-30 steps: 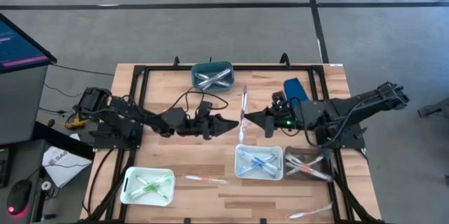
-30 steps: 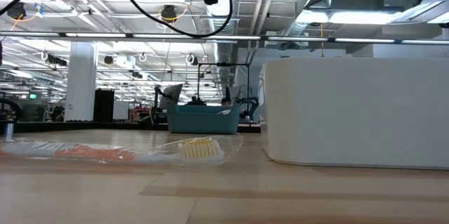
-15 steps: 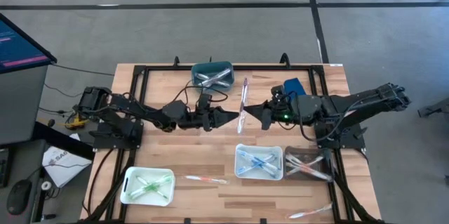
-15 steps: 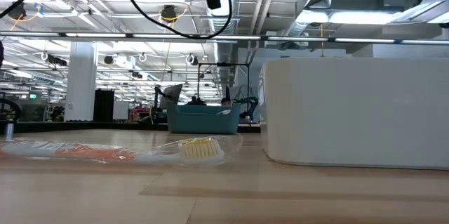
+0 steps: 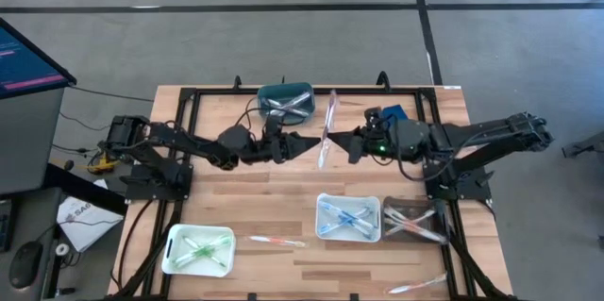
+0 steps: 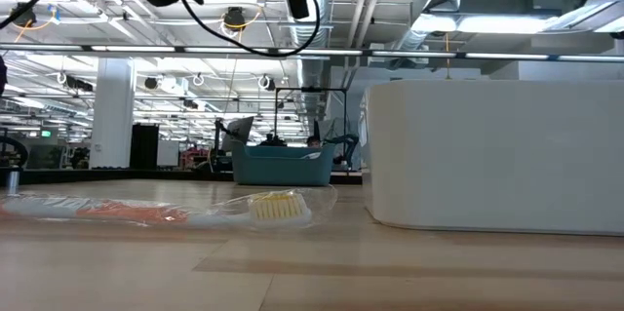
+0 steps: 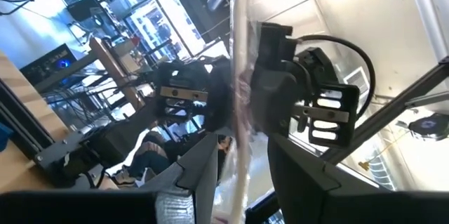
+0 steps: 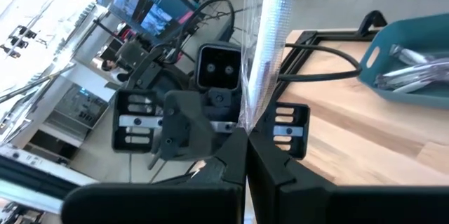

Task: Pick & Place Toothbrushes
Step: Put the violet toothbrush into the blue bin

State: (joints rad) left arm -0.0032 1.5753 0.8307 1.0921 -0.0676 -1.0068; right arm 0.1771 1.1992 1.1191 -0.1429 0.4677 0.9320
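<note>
High view: a wrapped toothbrush (image 5: 327, 129) is held above the middle of the wooden table (image 5: 236, 197), caught between the left gripper (image 5: 310, 144) and the right gripper (image 5: 344, 143), which meet from opposite sides; the right gripper's fingers are seen pressed tight together on the clear wrapper in its wrist view, while the left gripper's fingers stand partly apart with the wrapped stick running between them, and whether they actually pinch it cannot be told. Sorting is judged well under way but unfinished; brushes already lie crossed in the teal bin (image 5: 286, 100) at the far edge, in the white tray (image 5: 198, 249) with green ones, in the blue-filled tray (image 5: 348, 217) and in the clear tray (image 5: 411, 220) beside it. Two brushes are left loose on the wood: an orange-handled toothbrush (image 5: 276, 241) just beside the white tray, also seen close in the low view, and a pale toothbrush (image 5: 416, 285) near the front right corner; these, and the lifted one, remain to be placed.
</note>
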